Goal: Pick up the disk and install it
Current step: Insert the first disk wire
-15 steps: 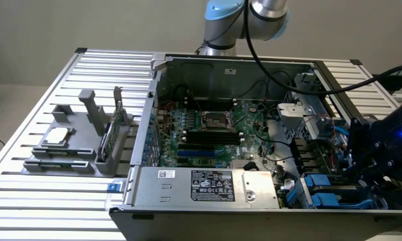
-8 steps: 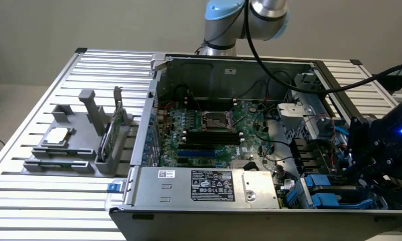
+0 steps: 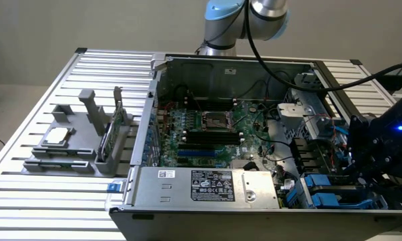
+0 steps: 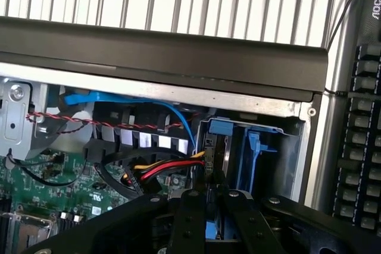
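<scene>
Silver slats make the table [image 3: 46, 206], and on it lies a big open computer case [image 3: 228, 75] with a green board [image 3: 187, 125] inside. A grey holder [image 3: 74, 150] with a small chip [image 3: 58, 135] and a green card [image 3: 114, 128] sits at the exterior view's left. At the exterior view's right the black claw [image 4: 214, 203] reaches into the near corner of the case, and its two fingers [image 4: 189, 224] are closed on the disk [image 4: 217, 156], which stands on its edge in a bay with blue plastic [image 4: 253, 147], just beside red and yellow wires [image 4: 161, 171].
</scene>
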